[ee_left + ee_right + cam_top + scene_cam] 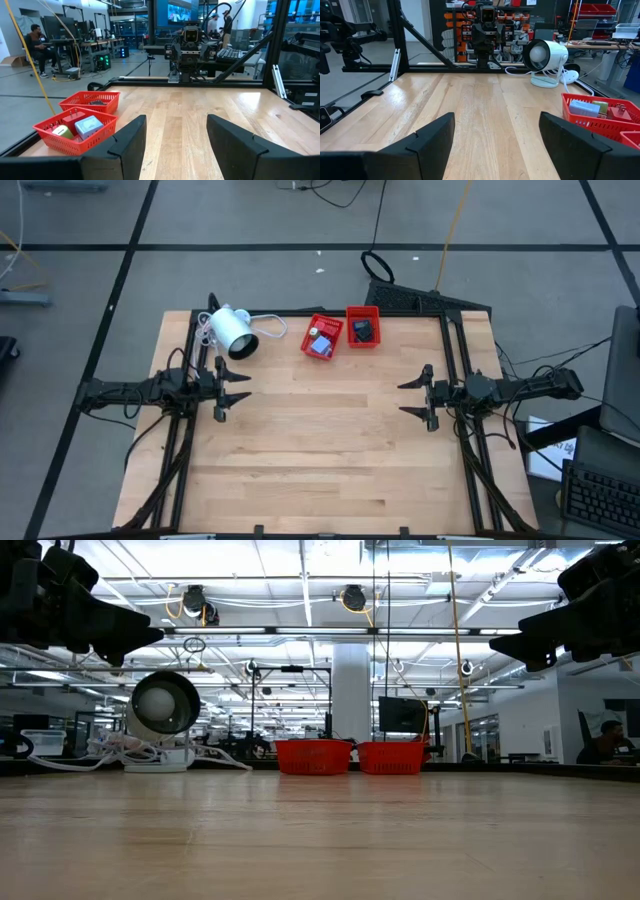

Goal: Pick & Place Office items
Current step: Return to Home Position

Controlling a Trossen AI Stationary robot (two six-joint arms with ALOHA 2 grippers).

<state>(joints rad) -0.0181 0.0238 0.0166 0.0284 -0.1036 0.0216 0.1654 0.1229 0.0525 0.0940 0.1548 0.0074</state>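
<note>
Table (320, 470): wood top, open lab behind.
L gripper (243, 387): part open, empty.
R gripper (406, 398): part open, empty, facing L.
Office items (319, 343): in both red trays (363, 309), ahead of each claw, twd far edge; L slightly nearer.
Next: prob. no pick left.

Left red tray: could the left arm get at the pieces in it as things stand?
Probably yes. The left gripper is open, bare table lies between it and the tray, whose top is uncovered; the lamp stands off to the side.
</note>
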